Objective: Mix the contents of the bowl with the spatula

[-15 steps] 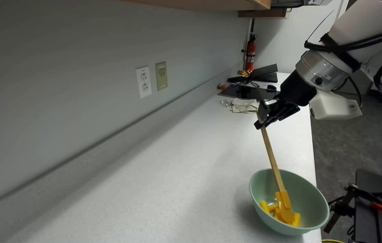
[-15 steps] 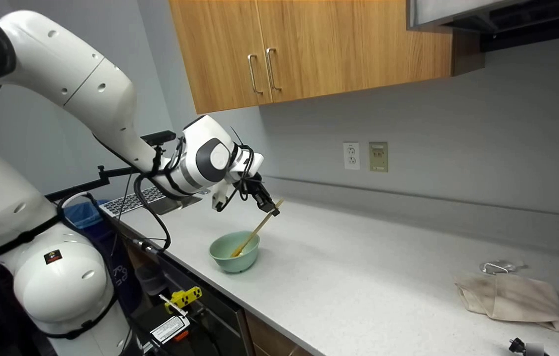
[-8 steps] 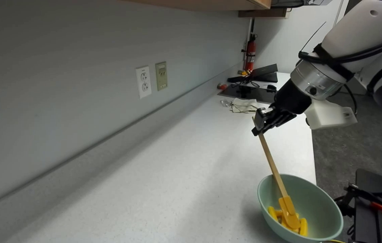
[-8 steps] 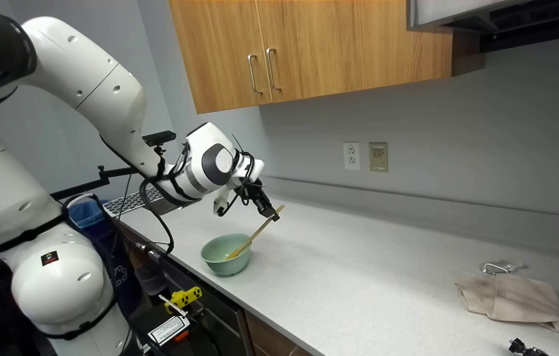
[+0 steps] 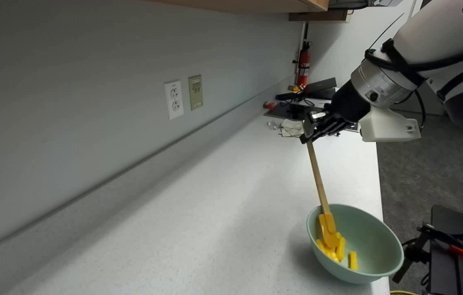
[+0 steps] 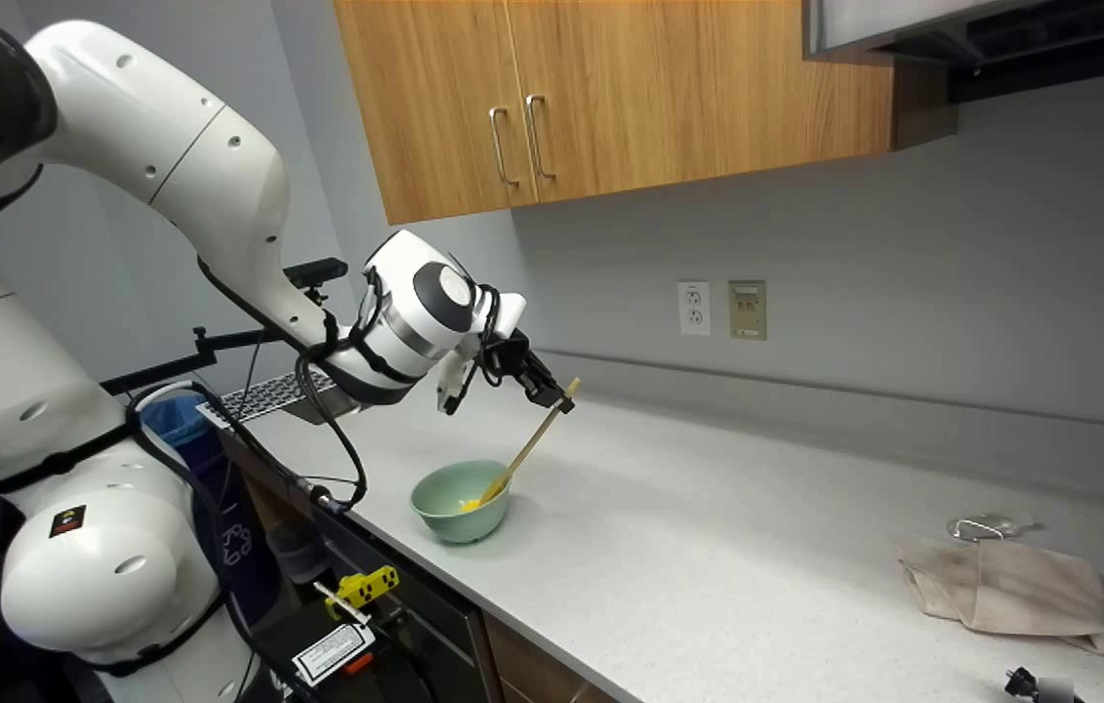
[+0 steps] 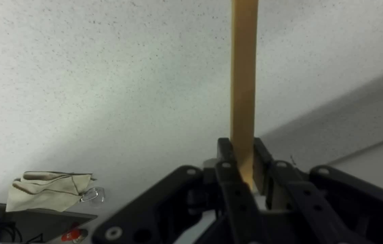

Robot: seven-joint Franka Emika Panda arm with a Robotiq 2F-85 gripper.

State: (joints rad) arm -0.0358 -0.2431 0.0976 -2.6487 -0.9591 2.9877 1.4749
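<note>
My gripper (image 5: 306, 138) is shut on the upper part of the wooden spatula (image 5: 317, 176), above and beyond the bowl; this shows in both exterior views. In the wrist view the two fingertips (image 7: 242, 144) pinch the tan handle (image 7: 244, 67) from both sides. The spatula slants down, and its yellow-orange blade (image 5: 328, 231) is inside the pale teal bowl (image 5: 372, 246) against the left wall. The contents, yellow pieces (image 5: 339, 248), are bunched at the blade, with one piece (image 5: 353, 260) apart. The bowl (image 6: 454, 524) stands upright on the counter. It is out of the wrist view.
The bowl is close to the counter's front edge. A folded beige cloth (image 6: 1010, 591) and a clear item (image 6: 986, 528) lie farther along the counter near a dark cooktop (image 5: 288, 111). A wall with outlets (image 5: 174, 99) runs behind. Wooden cabinets (image 6: 630, 98) hang above.
The bowl slid toward the counter edge, then back. The gripper dipped, then rose and moved left in an exterior view. The blade moved to the bowl's left wall, and the pieces shifted with it.
</note>
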